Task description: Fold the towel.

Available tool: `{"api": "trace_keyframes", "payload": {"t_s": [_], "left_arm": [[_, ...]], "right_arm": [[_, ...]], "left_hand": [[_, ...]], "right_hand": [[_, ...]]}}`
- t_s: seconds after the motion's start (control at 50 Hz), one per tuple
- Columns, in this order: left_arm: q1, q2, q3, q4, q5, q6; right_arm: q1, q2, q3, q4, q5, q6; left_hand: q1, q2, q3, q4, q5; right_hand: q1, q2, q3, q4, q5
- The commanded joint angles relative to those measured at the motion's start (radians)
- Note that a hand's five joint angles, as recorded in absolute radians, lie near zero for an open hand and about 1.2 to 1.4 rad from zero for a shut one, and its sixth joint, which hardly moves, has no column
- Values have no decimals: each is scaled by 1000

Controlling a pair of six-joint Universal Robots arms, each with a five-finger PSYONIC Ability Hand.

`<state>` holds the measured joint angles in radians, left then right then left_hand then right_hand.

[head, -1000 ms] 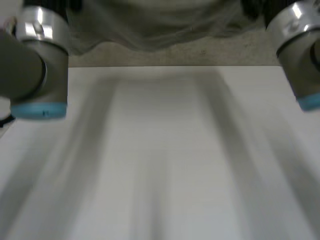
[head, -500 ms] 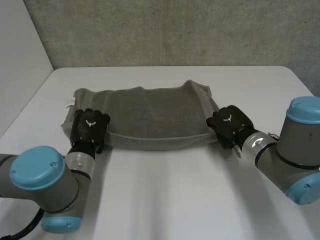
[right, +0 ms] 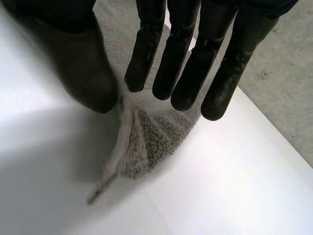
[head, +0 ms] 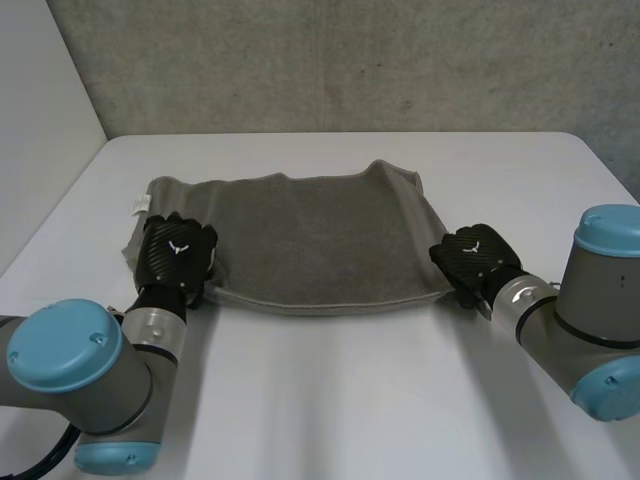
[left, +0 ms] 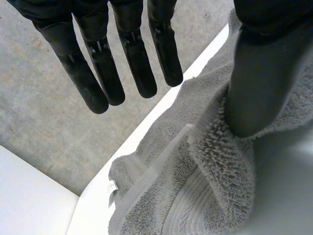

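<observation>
Apparently towel (head: 310, 235) lying doubled on bench (head: 350, 400); left hand (head: 175, 255), right hand (head: 473, 258) at near corners, fingers (left: 137, 63) straight, gripping nothing; further folds remaining.

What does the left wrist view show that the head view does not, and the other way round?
Left wrist view: the black left hand pressing its thumb into a bunched fold of the grey terry towel, its straight fingers off the cloth, and the looped pile up close.
Head view: the towel's whole outline, the black right hand at its near right corner, the grey left arm and right arm.
Both: the left hand by the near left corner, the small white tag, the white table.
</observation>
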<state>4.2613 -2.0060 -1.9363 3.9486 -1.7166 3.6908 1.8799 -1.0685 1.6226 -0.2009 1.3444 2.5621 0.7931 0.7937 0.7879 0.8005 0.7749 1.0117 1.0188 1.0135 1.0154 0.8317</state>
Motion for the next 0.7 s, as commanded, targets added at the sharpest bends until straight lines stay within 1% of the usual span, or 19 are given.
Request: {"api": "trace_keyframes", "payload": {"t_s": [0.02,0.14,0.18,0.2,0.24,0.26,0.28,0.3,0.34,0.36,0.4,0.48,0.54,0.56,0.58,0.6,0.64,0.66,0.7], "left_arm": [[2,16,-6,0,0,0],[22,32,-7,-5,9,0],[38,32,-18,-6,64,0],[38,32,-18,-6,64,0],[57,32,-32,-6,144,1],[57,32,-32,-6,144,1],[66,32,-36,-6,181,1],[66,32,-36,-6,181,1],[84,32,-44,-6,241,3],[84,32,-44,-6,241,3],[103,30,-47,-9,278,5],[121,32,-50,-9,295,6],[166,46,-52,-15,339,73],[166,46,-52,-15,339,74],[184,55,-52,-29,366,116],[184,55,-52,-29,367,117],[219,59,-53,-72,431,200],[219,59,-53,-72,431,201],[252,59,-52,-130,498,270]], "right_arm": [[-22,-2,-16,11,22,-8],[-24,-42,5,18,25,-6],[-25,-50,25,23,25,-5],[-28,-50,42,25,25,-3],[-41,-48,62,18,18,-2],[-54,-44,78,8,13,-3],[-62,-44,88,5,15,-8],[-62,-44,88,5,15,-8],[-62,-30,89,3,15,-13],[-62,-30,89,3,15,-13],[-62,-18,88,-3,13,-13],[-64,-7,92,-28,10,-11],[-59,-7,95,-35,12,-11],[-58,-7,95,-35,10,-11],[-56,-7,97,-34,12,-11],[-56,-7,97,-34,12,-11],[-54,-7,97,-35,12,-11],[-54,-7,97,-35,12,-11],[-54,-7,97,-35,10,-11]], "left_hand": [[-180,-181,-175,-187,-336],[-245,-246,-240,-252,-401],[-248,-248,-243,-255,-404],[-248,-248,-243,-255,-404],[-248,-248,-243,-255,-404],[-248,-248,-243,-255,-404],[-248,-248,-243,-255,-404],[-248,-248,-243,-255,-404],[-248,-248,-243,-255,-404],[-248,-248,-243,-255,-404],[-248,-248,-243,-255,-404],[-254,-254,-248,-261,-410],[-262,-263,-257,-270,-419],[-262,-263,-257,-270,-419],[-262,-263,-257,-270,-419],[-262,-263,-257,-270,-419],[-262,-263,-257,-270,-419],[-262,-263,-257,-270,-419],[-262,-263,-257,-270,-419]], "right_hand": [[383,376,381,379,388],[385,377,383,381,390],[385,377,383,381,390],[385,377,383,381,390],[385,377,383,381,390],[385,377,383,381,390],[385,377,383,381,390],[385,377,383,381,390],[385,377,383,381,390],[385,377,383,381,390],[385,377,383,381,390],[385,377,383,381,390],[385,377,383,381,390],[385,377,383,381,390],[385,377,383,381,390],[385,377,383,381,390],[385,377,383,381,390],[385,377,383,381,390],[385,377,383,381,390]]}}
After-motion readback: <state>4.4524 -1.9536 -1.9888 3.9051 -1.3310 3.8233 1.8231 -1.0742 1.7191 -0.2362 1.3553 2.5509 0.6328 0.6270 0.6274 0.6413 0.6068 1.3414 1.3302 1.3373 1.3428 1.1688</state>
